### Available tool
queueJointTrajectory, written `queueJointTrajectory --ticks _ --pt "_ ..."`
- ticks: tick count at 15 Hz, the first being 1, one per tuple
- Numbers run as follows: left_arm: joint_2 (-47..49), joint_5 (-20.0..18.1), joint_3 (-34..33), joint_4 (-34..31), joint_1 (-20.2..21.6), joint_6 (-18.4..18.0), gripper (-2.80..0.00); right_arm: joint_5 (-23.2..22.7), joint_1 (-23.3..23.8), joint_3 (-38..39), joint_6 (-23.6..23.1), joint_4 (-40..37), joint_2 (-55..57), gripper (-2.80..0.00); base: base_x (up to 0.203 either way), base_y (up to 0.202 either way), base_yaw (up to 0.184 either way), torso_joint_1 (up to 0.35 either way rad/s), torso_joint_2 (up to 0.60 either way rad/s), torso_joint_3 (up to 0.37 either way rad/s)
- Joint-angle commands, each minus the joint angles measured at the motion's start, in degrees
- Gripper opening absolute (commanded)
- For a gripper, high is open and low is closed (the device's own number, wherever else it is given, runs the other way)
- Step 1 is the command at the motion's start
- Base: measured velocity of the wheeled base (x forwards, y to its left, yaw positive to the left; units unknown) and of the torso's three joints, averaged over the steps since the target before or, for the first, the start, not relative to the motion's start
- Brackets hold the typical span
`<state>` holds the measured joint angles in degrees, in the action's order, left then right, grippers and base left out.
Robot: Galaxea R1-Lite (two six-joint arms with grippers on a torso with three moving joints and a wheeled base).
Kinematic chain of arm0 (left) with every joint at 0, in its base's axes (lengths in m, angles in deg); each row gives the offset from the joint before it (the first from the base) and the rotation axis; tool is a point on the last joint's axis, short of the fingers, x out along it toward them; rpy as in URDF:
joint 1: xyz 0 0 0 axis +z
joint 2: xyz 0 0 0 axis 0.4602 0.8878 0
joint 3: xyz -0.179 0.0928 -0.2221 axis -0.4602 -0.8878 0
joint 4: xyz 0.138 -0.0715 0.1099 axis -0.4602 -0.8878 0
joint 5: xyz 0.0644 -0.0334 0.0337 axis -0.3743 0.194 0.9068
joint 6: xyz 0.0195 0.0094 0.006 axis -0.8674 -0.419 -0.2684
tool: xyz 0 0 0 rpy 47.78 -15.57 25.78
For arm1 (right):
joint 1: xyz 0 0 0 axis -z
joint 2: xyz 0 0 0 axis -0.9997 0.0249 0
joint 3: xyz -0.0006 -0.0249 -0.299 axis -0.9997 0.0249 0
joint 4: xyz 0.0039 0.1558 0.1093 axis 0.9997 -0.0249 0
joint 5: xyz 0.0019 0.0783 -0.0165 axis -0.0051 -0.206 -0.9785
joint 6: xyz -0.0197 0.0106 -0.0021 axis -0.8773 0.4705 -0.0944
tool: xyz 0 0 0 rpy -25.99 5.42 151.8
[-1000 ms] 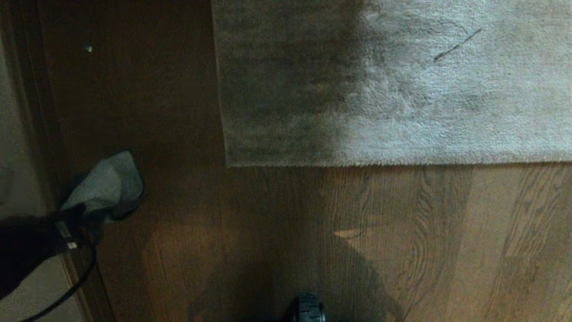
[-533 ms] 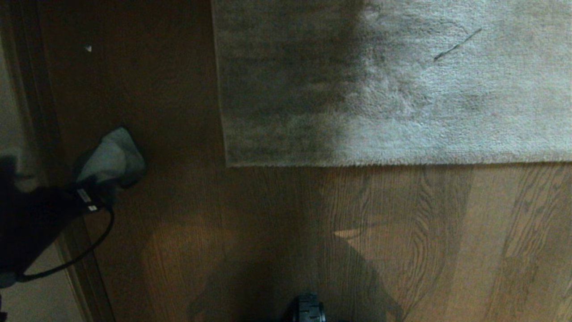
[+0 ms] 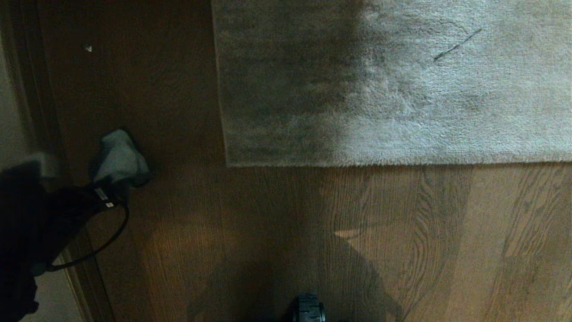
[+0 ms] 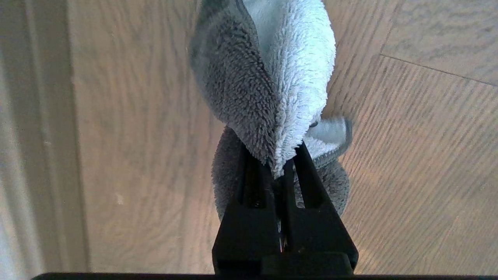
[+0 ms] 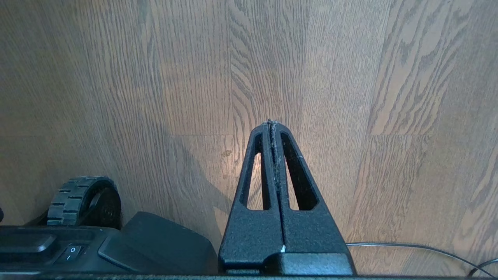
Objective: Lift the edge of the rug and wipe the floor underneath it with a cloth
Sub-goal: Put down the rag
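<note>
The grey-beige rug lies flat across the upper part of the head view; its near edge runs straight and its corner sits left of centre. Dark brown plank floor surrounds it. At the left, my left gripper is shut on the light-grey fuzzy cloth, which bunches beyond the fingertips, well left of the rug corner. In the left wrist view the cloth is pinched in the left gripper above the floor. My right gripper is shut and empty, parked over bare floor.
A pale wall and dark baseboard run along the left side. A small white speck lies on the floor at the far left. The robot's base wheel shows at the bottom; wheel and a thin cable lie near the right gripper.
My left arm has moved forward and slightly toward the rug, carrying the cloth along. The cloth now looks more bunched. The rug has not moved.
</note>
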<state>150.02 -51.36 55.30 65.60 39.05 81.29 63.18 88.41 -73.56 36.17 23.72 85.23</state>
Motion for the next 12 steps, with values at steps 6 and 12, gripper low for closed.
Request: queueJointTrajectory --ticks 6,12 --pt "4.6 -0.8 1.1 1.6 -0.2 0.9 0.0 0.0 0.0 0.0 0.0 0.0 0.0 -2.8 0.0 0.0 0.0 0.0 0.0 0.0" --pt "4.4 -1.9 -1.5 1.7 -0.7 0.8 0.0 0.0 0.0 0.0 0.0 0.0 0.0 -2.8 0.0 0.0 0.0 0.0 0.0 0.0"
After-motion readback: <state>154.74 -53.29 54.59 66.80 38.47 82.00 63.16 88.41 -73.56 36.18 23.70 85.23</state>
